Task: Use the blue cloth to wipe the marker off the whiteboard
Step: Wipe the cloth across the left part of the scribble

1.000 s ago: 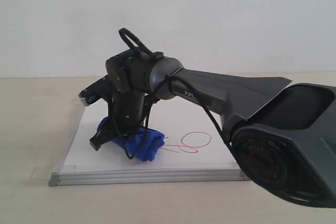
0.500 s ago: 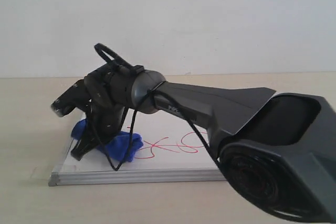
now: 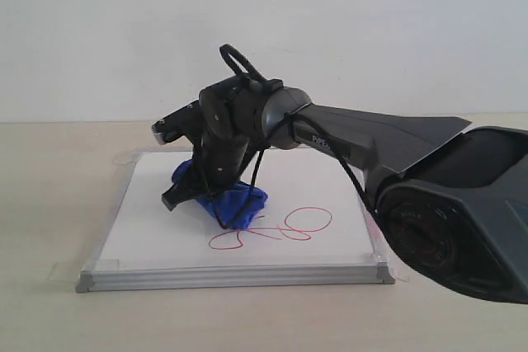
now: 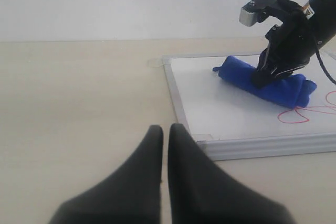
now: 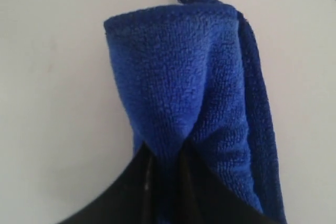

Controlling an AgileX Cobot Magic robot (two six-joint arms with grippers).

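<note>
The whiteboard (image 3: 157, 228) lies flat on the table, silver-framed, with a thin red marker scribble (image 3: 280, 228) near its front right. My right gripper (image 3: 216, 200) reaches across onto the board and is shut on the blue cloth (image 3: 239, 199), which rests on the board just behind the scribble's left end. In the right wrist view the blue cloth (image 5: 184, 93) is pinched between the dark fingers over white board. The left wrist view shows the whiteboard (image 4: 226, 114), the blue cloth (image 4: 273, 85) and the marker (image 4: 310, 113) from the side. My left gripper (image 4: 164, 129) is shut and empty over the table beside the board.
Beige tabletop (image 3: 49, 204) surrounds the board, with a plain white wall behind. The right arm's large dark body (image 3: 445, 220) fills the right of the exterior view and hides the back part of the board's right edge. Clear tape tabs (image 3: 66, 271) hold the board's corners.
The right gripper swept the cloth left along the board, then back right and farther from the front edge. More of the red scribble's left part shows now than a second ago.
</note>
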